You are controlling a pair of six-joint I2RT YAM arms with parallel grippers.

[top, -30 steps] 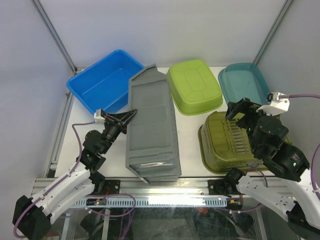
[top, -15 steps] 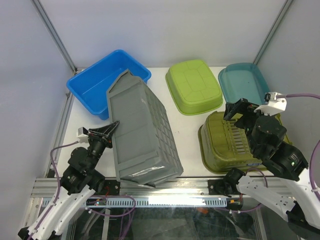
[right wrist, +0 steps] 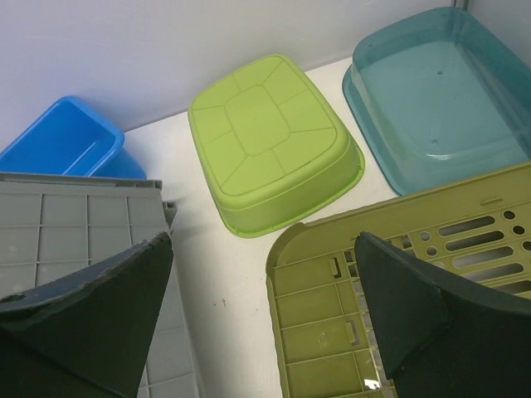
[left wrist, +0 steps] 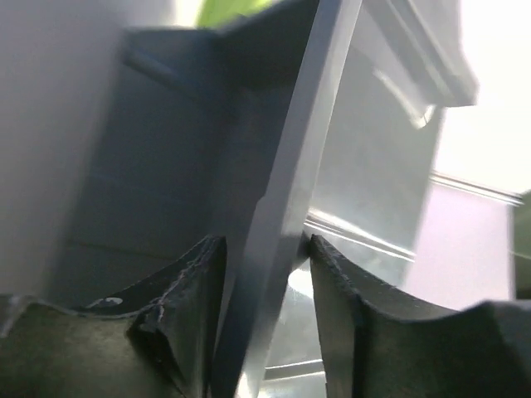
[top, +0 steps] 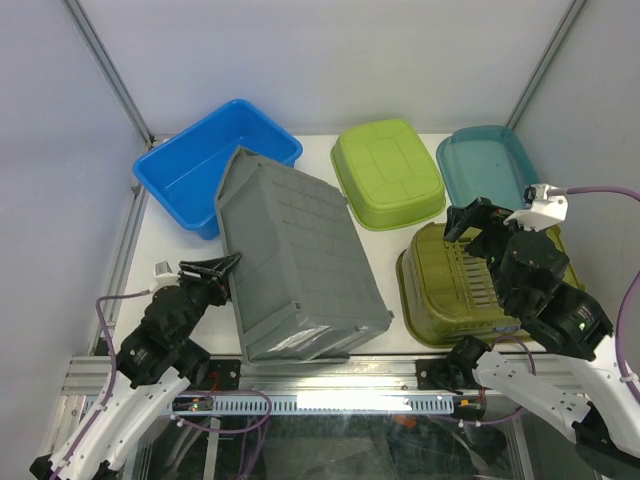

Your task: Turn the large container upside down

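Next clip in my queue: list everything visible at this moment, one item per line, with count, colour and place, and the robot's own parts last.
grey crate: one, grey, centre-left of the table, grid underside facing up, far corner by the blue tub
blue tub: one, bright blue, back left, open side up
lime-green tub: one, lime green, back centre, bottom up
teal tub: one, teal, back right, open side up
olive-green basket: one, olive green, slotted, front right, bottom up
table: one, white, under everything
left gripper: one, black, fingers either side of the crate's left rim; grip unclear
right gripper: one, black, open, above the basket, holding nothing
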